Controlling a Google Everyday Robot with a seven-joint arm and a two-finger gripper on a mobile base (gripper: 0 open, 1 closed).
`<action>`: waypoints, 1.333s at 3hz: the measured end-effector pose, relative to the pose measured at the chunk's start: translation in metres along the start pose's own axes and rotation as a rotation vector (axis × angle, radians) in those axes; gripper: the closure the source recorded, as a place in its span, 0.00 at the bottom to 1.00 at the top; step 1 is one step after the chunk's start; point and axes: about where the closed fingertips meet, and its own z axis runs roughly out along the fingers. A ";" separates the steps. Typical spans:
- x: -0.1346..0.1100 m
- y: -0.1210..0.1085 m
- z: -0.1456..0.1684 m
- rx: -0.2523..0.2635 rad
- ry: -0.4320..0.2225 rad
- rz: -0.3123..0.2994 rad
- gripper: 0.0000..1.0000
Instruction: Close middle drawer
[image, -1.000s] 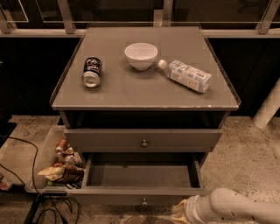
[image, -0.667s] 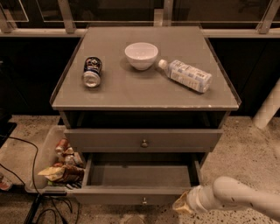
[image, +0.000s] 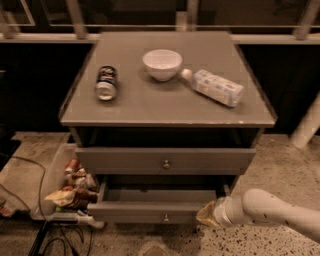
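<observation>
The middle drawer (image: 150, 212) is the lower of two grey knobbed fronts on the cabinet. It stands pulled out a little, with a strip of bare grey inside (image: 160, 195) showing and a small round knob (image: 166, 218) at its centre. My gripper (image: 207, 215) is at the right end of this drawer's front, touching or nearly touching it, on the end of the white arm (image: 270, 210) that comes in from the lower right. The other knobbed drawer front (image: 165, 161) sits above it.
On the cabinet top (image: 165, 107) lie a can on its side (image: 106, 83), a white bowl (image: 162, 64) and a plastic bottle on its side (image: 215, 87). A bin of snack packets (image: 72, 187) and cables (image: 55, 240) are on the floor at the left.
My gripper has moved up and in against the drawer's right end. The middle drawer has slid partly into the cabinet, so less of its inside shows.
</observation>
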 end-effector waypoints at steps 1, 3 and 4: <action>0.000 0.001 -0.001 0.000 0.000 0.000 0.82; 0.000 0.001 -0.001 0.000 0.000 0.000 0.36; 0.000 0.001 0.000 0.000 0.000 0.000 0.12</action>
